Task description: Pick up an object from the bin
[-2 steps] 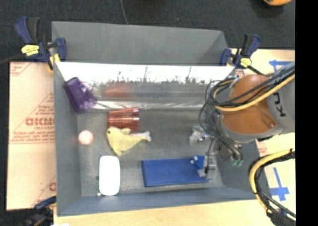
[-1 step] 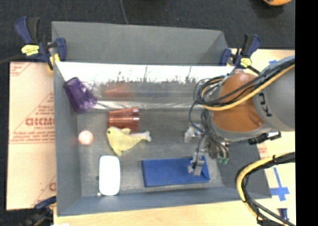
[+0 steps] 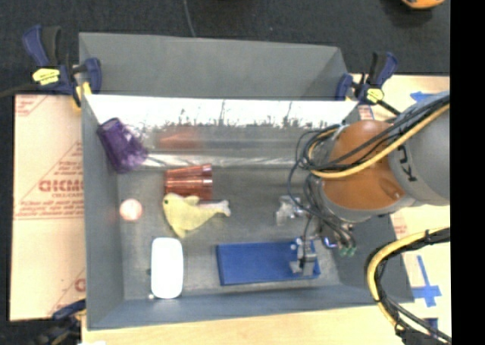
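Gripper (image 3: pixel 306 257), its opening impossible to tell, hangs over the right end of a flat blue rectangle (image 3: pixel 254 264) whose long axis runs leftward.

The grey metal bin (image 3: pixel 220 70) has matt walls, though its far inner wall shines enough to mirror things. The purple see-through piece (image 3: pixel 117 145) and the red translucent cup (image 3: pixel 189 180) look like glossy plastic. The white oval block (image 3: pixel 167 266) is smooth; the blue flat rectangular slab (image 3: pixel 254 263) matt. The yellow floppy shape (image 3: pixel 189 213) may be rubber or cloth.
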### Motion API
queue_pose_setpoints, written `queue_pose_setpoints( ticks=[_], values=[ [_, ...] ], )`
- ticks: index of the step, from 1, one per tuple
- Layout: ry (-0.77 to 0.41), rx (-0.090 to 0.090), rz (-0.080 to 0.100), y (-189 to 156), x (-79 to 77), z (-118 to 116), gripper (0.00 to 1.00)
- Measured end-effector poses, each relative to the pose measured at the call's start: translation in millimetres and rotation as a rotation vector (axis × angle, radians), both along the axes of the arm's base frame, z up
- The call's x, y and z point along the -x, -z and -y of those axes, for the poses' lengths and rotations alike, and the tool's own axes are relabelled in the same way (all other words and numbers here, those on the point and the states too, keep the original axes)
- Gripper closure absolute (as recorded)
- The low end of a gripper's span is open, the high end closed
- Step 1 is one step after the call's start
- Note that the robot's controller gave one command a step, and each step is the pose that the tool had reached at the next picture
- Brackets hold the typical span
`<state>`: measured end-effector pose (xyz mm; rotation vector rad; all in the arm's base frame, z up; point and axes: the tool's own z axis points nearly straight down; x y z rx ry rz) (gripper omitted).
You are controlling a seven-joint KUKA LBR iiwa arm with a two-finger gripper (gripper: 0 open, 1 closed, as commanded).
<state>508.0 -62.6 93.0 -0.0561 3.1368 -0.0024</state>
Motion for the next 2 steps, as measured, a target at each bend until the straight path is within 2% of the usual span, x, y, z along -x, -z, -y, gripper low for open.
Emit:
queue_pose_setpoints(
  ticks=[1, 2],
  values=[
    [-0.126, 0.001, 0.002, 10.9, 5.8, -8.6, 0.00],
    [-0.278, 0.005, 0.014, 19.4, -3.2, -18.8, 1.00]
  ],
)
